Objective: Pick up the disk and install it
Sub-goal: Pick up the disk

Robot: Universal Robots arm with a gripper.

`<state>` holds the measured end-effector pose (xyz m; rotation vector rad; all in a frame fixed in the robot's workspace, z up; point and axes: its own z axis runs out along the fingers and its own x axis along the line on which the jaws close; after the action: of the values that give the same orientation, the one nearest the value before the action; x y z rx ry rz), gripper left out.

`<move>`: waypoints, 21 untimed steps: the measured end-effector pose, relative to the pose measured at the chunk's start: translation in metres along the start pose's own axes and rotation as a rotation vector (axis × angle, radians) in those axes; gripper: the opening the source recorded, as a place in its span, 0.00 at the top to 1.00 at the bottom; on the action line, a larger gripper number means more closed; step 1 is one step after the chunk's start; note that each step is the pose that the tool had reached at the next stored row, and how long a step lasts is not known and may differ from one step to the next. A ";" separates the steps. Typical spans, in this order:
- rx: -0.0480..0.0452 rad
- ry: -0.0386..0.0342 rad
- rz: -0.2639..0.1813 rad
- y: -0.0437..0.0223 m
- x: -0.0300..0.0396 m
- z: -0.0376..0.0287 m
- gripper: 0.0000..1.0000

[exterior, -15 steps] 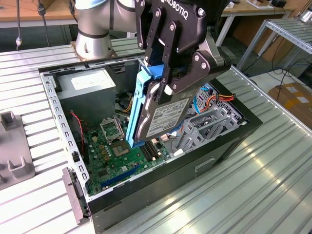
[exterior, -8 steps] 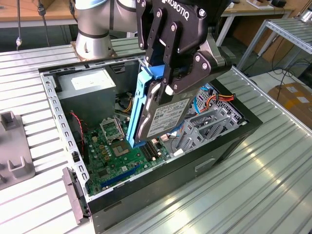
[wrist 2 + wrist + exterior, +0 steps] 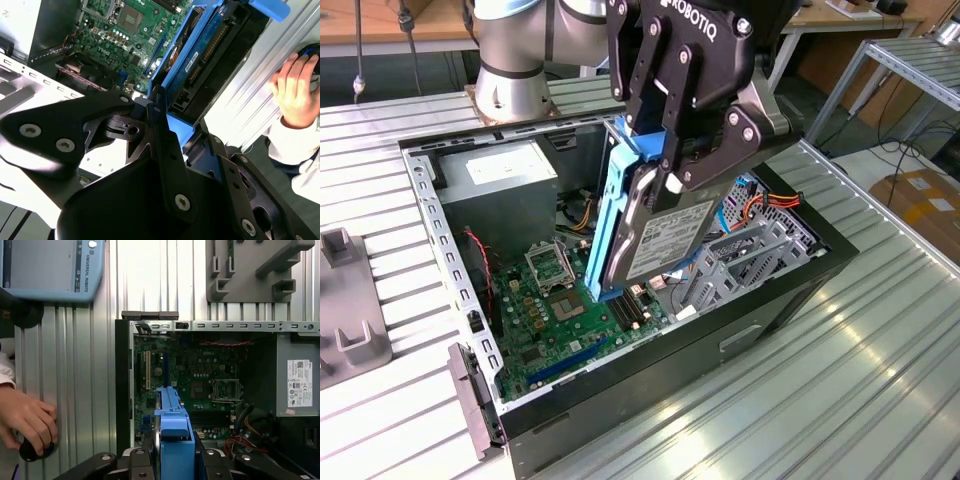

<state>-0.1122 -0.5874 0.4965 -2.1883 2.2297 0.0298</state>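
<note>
At the exterior view's left, a grey fixture [image 3: 345,320] sits on the ribbed metal worktop [image 3: 840,380]. Next to it lies the open computer case [image 3: 650,400], on its side with the interior facing up. Inside the case, toward the left, are the grey power supply [image 3: 505,175] and the green motherboard [image 3: 555,310].

Over the middle of the case hangs the disk [image 3: 655,235]. It stands on edge and is tilted, with its blue-framed edge toward the exterior view's left and its labelled metal face toward the right. Its lower end dips over the motherboard, and I cannot tell whether it touches anything there. The black pincer [image 3: 665,172] is clamped on the upper part of the disk, one finger on either side.

To the right of the disk stands the grey drive bay [image 3: 740,260], with orange and blue cables [image 3: 770,205] behind it.

In the first wrist view, a person's hand [image 3: 25,415] rests on the worktop beside the case, over a small dark round object [image 3: 35,451].
</note>
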 end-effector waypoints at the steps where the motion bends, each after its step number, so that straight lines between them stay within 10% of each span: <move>1: 0.0001 -0.0001 0.000 -0.0008 0.0000 0.0001 0.63; 21: 0.0000 0.0000 0.000 -0.0135 -0.0002 0.0005 0.63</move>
<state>-0.0987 -0.5874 0.4959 -2.1883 2.2296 0.0298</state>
